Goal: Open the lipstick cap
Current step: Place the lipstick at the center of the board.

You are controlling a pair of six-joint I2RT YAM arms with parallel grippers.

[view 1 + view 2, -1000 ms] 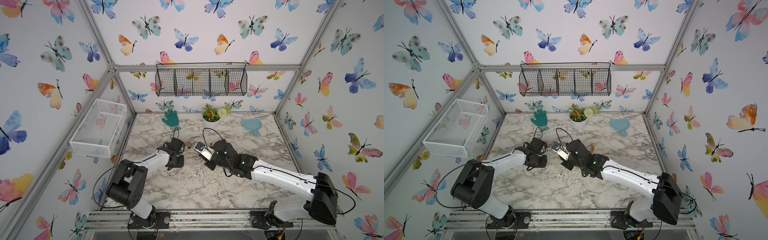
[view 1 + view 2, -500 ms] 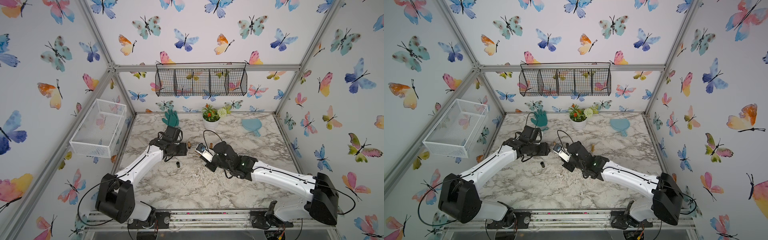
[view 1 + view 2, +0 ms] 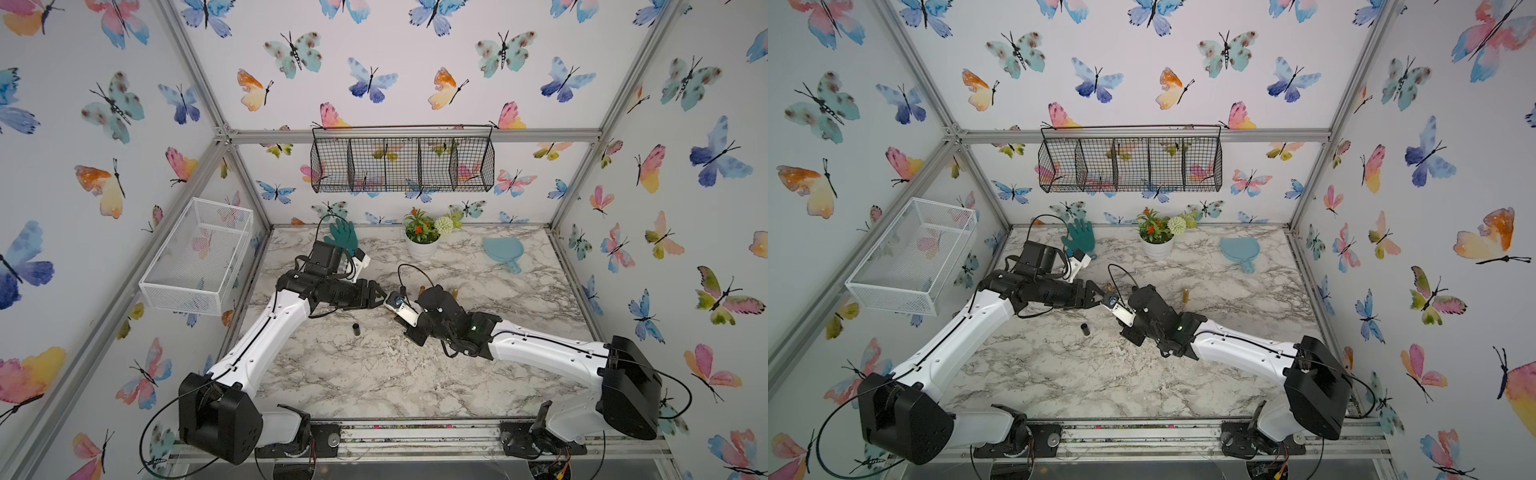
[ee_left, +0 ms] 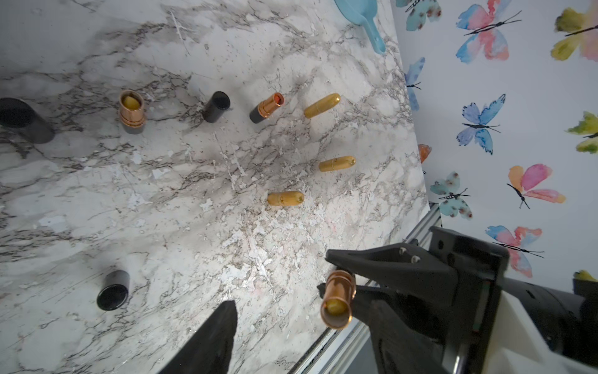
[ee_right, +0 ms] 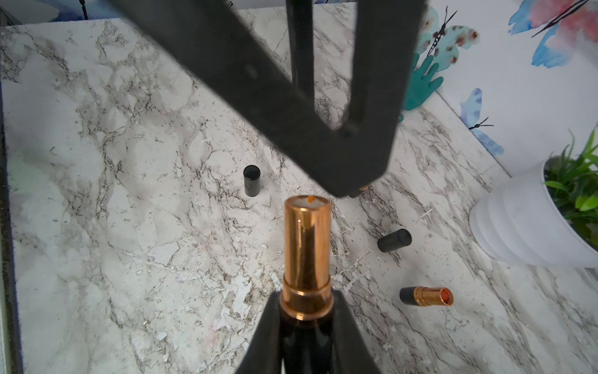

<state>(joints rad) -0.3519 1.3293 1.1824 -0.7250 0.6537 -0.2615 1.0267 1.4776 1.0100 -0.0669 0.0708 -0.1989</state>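
The right gripper is clenching the black base of a lipstick with a shiny copper-coloured metal sleeve. It is holding it in the air above the white marble-patterned tabletop, with the open end pointing toward the left gripper. The lipstick is wearing no cap. The sleeve mouth is showing in the left wrist view, with a yellowish stick sitting low inside it.

The left gripper is standing released and is holding nothing. One of its fingertips is hovering just beyond the mouth of the sleeve, not touching it. A small black cylindrical cap is standing on the tabletop between the two arms. It is probably the cap of this lipstick, but other black caps are lying near, so this cannot be told for certain.

The lipstick is probably light and stiff. The polished sleeve is looking smooth and slippery, so it may be turning or sliding under the pads. The coloured stick is likely soft and would smear or break if touched. The best place to take hold seems to be the black base, where the right gripper is grasping now. The gripper should be kept away from the open end.
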